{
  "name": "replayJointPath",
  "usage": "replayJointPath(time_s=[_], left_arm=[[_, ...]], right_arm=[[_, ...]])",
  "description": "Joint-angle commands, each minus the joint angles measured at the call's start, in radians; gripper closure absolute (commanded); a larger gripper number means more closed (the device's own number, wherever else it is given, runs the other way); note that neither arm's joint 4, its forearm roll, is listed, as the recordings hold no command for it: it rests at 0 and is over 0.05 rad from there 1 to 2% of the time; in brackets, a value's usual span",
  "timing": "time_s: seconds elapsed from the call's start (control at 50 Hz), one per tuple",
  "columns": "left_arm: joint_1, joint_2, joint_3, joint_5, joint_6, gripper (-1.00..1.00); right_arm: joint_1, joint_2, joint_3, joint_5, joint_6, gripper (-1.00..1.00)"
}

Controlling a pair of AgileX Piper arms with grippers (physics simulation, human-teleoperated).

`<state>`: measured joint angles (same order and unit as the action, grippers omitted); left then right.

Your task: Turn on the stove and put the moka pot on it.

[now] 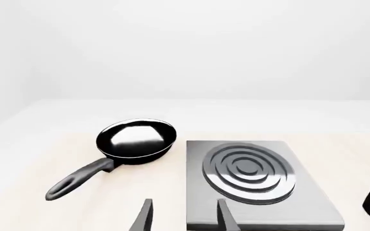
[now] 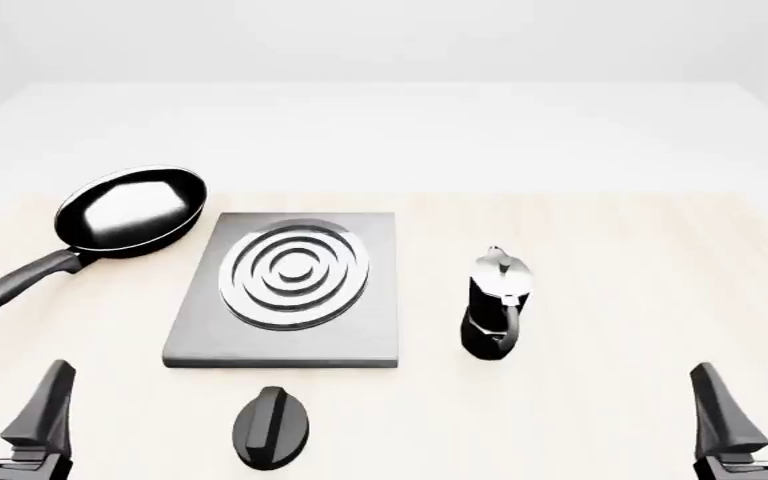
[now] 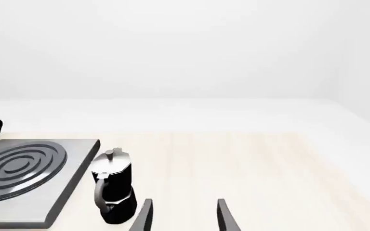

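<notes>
The moka pot stands upright beside the stove, handle toward the wide, empty claws.

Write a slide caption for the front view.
Moka pot stands right of the stove, knob in front, frying pan left.

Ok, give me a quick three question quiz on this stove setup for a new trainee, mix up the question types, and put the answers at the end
1. True or false: the moka pot stands on the stove.
2. Which thing lies nearest the left gripper? A) frying pan B) knob C) moka pot
3. Fill in: both the left gripper and the right gripper are ____ and hold nothing.

Key: 1 false, it stands on the table to the stove's right. 2 B. 3 open.
</notes>
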<state>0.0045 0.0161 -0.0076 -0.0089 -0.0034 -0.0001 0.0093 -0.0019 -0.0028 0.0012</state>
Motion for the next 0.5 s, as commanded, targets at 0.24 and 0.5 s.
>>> replayJointPath(time_s=[0.24, 0.5], left_arm=[[-0.109, 0.539, -0.216, -0.077, 0.057, -1.0], [-0.226, 0.812, -0.429, 0.076, 0.058, -1.0]], right_arm=[[-0.009, 0.056, -0.002, -0.036, 0.009, -1.0], [-0.01, 0.072, 0.001, -0.047, 0.01, -1.0]])
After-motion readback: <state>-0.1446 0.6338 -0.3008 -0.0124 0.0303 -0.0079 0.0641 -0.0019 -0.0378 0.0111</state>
